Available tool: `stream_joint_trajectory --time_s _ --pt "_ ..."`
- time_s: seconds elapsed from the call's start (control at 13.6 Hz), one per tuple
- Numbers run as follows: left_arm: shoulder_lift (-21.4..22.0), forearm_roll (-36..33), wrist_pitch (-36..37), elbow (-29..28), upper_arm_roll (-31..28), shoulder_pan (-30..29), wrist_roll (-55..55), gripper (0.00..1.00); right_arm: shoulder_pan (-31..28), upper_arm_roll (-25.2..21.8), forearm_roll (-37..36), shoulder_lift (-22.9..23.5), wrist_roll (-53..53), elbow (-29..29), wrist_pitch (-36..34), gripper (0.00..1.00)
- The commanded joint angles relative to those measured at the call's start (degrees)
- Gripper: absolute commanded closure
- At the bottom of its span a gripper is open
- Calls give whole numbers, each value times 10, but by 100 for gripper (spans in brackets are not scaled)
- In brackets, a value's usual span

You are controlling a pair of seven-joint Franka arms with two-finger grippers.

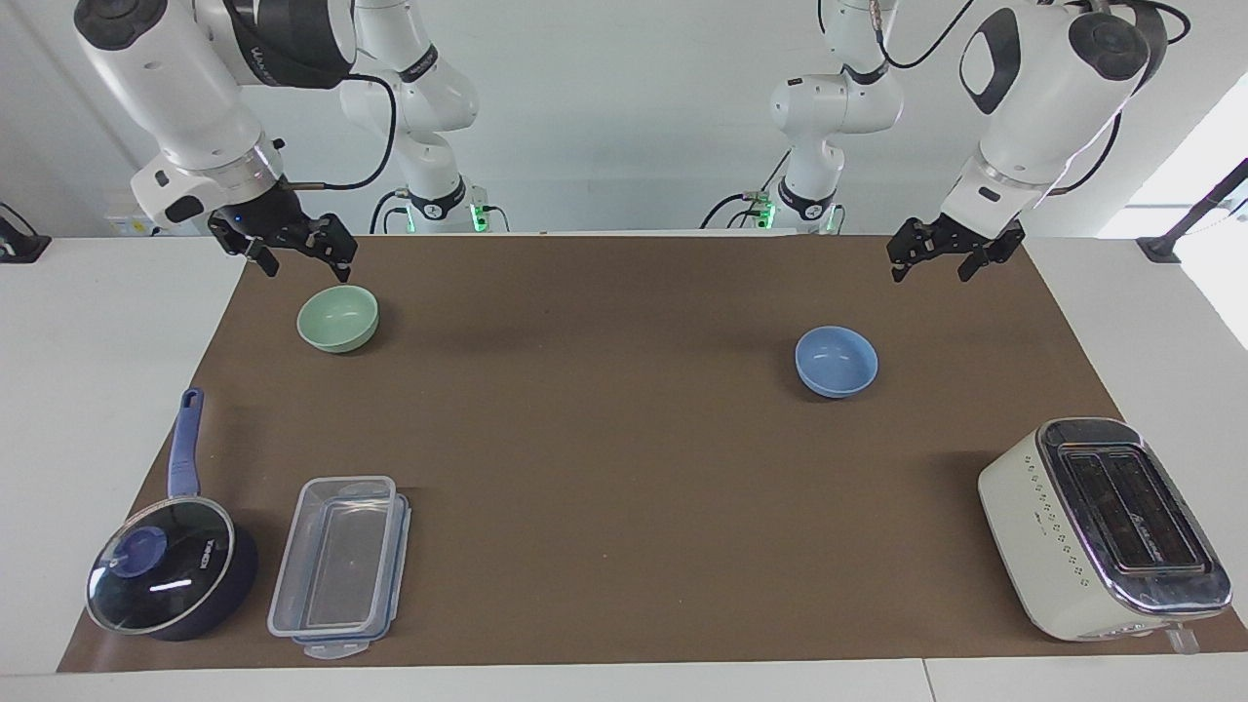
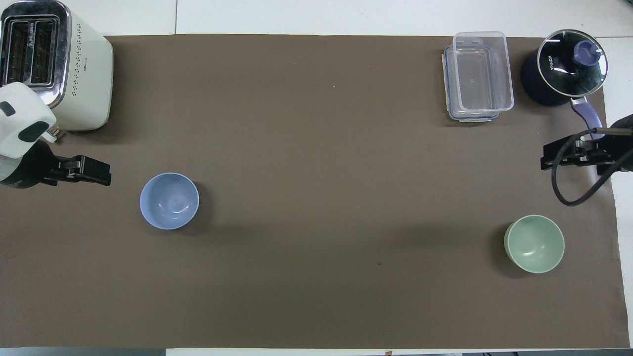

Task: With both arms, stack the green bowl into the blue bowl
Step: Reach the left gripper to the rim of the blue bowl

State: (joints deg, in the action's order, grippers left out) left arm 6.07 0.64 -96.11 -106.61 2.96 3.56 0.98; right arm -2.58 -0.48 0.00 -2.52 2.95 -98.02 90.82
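The green bowl point(image 1: 337, 319) stands upright and empty on the brown mat toward the right arm's end; it also shows in the overhead view point(image 2: 534, 243). The blue bowl point(image 1: 836, 361) stands upright and empty toward the left arm's end, also in the overhead view point(image 2: 169, 200). My right gripper point(image 1: 300, 261) is open and empty, up in the air off to the side of the green bowl, not touching it; it shows in the overhead view too point(image 2: 566, 155). My left gripper point(image 1: 931, 268) point(image 2: 94, 171) is open and empty, raised over the mat near the blue bowl.
A cream toaster point(image 1: 1102, 526) stands farther from the robots than the blue bowl. A dark blue saucepan with glass lid point(image 1: 171, 565) and a clear lidded container point(image 1: 336, 565) stand farther out than the green bowl. Two smaller white arms point(image 1: 829, 107) stand at the table's robot edge.
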Motion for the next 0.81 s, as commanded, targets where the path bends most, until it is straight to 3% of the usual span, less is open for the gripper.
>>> stream_joint_trajectory --time_s 0.0,0.44,0.73 --pt "32 -13 -78 -100 -4 3 -24 0 -41 3 6 -49 -62 -95 57 0" --pt "18 -13 -227 -241 -4 20 -51 0 -116 0 7 -139 -218 -296 197 0" --pt "7 -13 -316 -313 -4 23 -47 0 -146 -1 7 -148 -269 -357 210 0"
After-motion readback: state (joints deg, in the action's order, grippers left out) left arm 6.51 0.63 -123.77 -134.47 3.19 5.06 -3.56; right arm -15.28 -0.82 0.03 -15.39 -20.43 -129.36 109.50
